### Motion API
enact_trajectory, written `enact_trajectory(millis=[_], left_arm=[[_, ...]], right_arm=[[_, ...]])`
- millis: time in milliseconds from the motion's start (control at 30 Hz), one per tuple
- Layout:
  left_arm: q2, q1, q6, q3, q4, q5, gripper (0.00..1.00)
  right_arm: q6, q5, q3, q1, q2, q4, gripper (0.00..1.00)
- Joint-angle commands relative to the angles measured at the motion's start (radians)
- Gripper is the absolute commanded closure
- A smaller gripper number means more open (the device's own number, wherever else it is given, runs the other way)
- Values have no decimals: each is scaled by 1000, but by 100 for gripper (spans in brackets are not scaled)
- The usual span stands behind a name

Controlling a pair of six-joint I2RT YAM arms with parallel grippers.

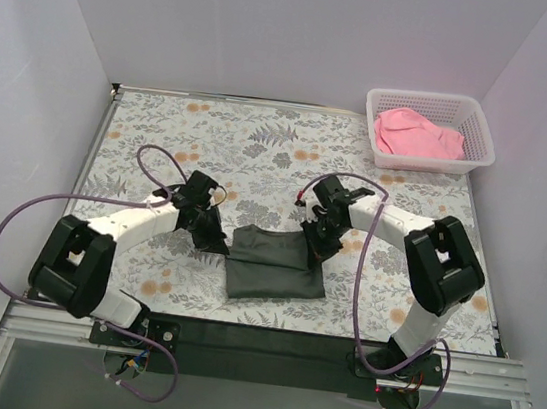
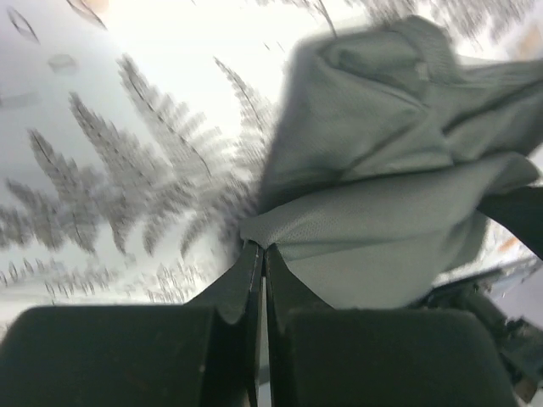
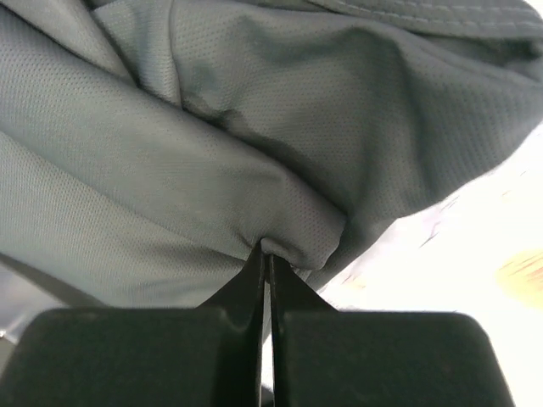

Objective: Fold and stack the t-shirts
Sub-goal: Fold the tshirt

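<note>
The dark charcoal t-shirt (image 1: 274,264) lies partly folded on the table's near middle. My left gripper (image 1: 215,238) is shut on its left edge; the left wrist view shows the jaws pinching a cloth edge (image 2: 339,246). My right gripper (image 1: 315,242) is shut on its right side; the right wrist view shows a fold of the cloth (image 3: 280,212) caught between the closed jaws. A fold across the middle of the shirt hangs between the two grippers, a little above the table. The pink t-shirt (image 1: 416,134) lies crumpled in the white mesh basket (image 1: 476,140) at the far right.
The table wears a floral cloth (image 1: 261,142). White walls stand on the left, back and right. The black base rail (image 1: 265,345) runs along the near edge. Purple cables loop off both arms.
</note>
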Motion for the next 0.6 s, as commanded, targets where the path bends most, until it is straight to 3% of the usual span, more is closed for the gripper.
enact_trajectory(millis=[0,133,567], left_arm=[[-137,-22,32,12,-101,-2,100],[-213,-25,55,83,-146,-26,100],[-326,-24,89,167,-144,36,100]], right_arm=[[51,4,-72,29,-99,-26,99],[73,47,-51,29,-219,-46,99],[90,44,25,29,-377,-152,99]])
